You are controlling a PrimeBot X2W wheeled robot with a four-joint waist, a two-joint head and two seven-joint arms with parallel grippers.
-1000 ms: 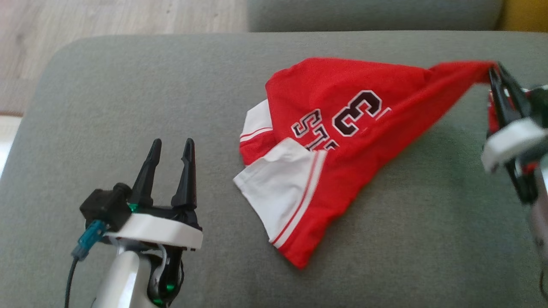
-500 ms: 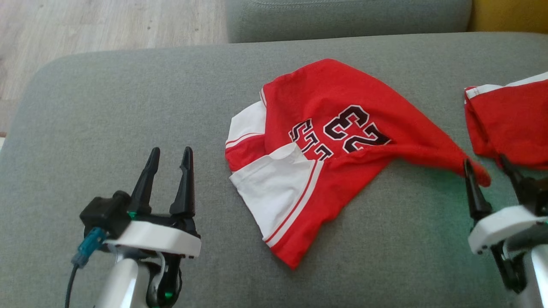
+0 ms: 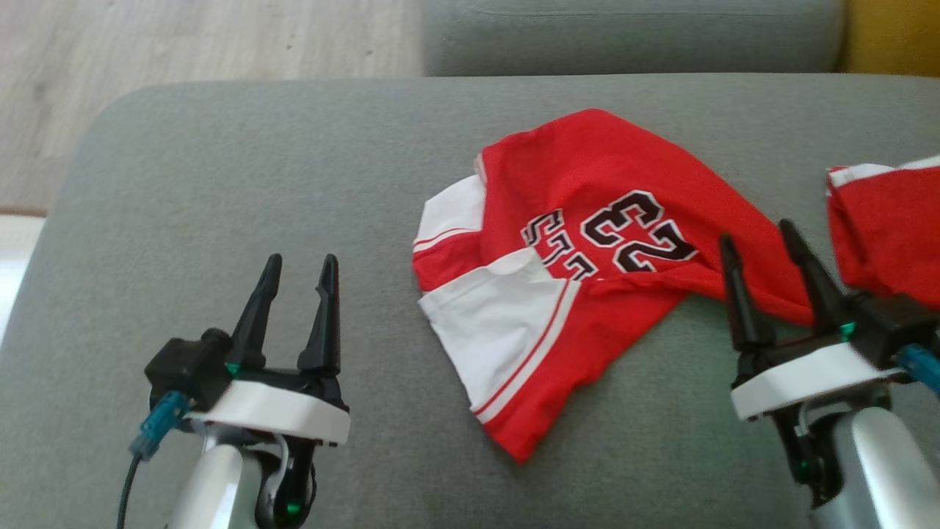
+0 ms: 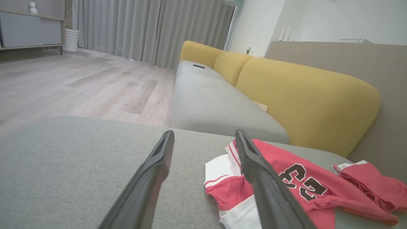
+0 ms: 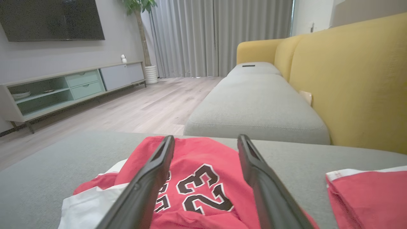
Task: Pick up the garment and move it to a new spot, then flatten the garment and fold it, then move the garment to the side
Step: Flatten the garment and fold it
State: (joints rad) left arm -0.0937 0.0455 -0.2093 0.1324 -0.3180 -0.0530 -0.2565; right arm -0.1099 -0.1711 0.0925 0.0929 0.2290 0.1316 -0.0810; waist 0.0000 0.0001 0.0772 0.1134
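I have the crumpled red-and-white jersey (image 3: 624,308), printed with a black 23, lying on the broad grey fabric sofa cushion (image 3: 220,184), in its right half as I look down from the head camera. It is bunched rather than flat. A white panel edged with red stripes is folded over at its near left, and a narrow red tail runs out to the right.

My right pincer (image 3: 760,231) sits at that tail, its two long dark fingers (image 5: 149,178) spread wide with nothing gripped between them. From the head camera the fingertips overlap the red cloth, and from the right wrist the printed number lies in the gap between them. I cannot tell whether the tips touch the fabric.

My left pincer (image 3: 301,258) is over bare cushion, well to the left of the jersey, and it is likewise wide open and empty.

A second red garment with white trim (image 3: 888,220) lies at the cushion's right edge, just beside the jersey's tail. Beyond the cushion I see another grey seat pad (image 3: 631,33), the mustard-yellow sofa back (image 4: 302,92) and pale wood-plank floor (image 3: 183,44).
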